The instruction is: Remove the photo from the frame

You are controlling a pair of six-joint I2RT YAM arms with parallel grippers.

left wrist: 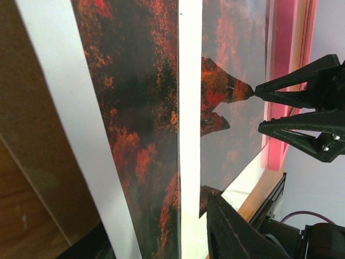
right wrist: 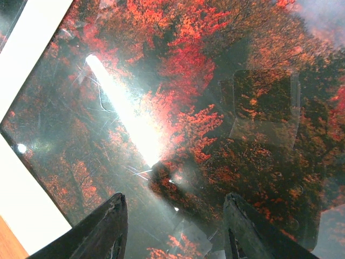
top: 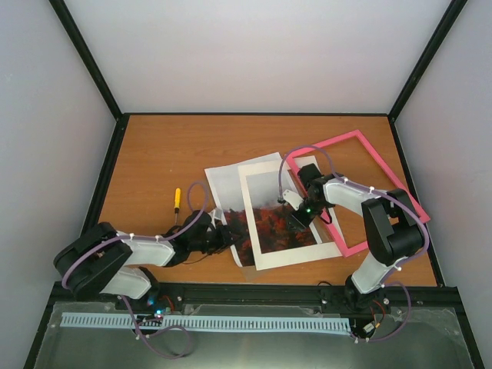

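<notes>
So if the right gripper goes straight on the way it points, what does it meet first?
Probably the clear pane lying over the photo; the right gripper points open-jawed at its red trees, gap unclear.

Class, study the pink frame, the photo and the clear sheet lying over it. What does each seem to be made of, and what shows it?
Pink frame: likely painted wood or plastic; even, matt pink on thin straight bars.
Photo: thin paper print, smooth; flat sheet with a white margin.
Clear sheet: glass or acrylic, glossy; bright glare streak and fine scratches.
</notes>
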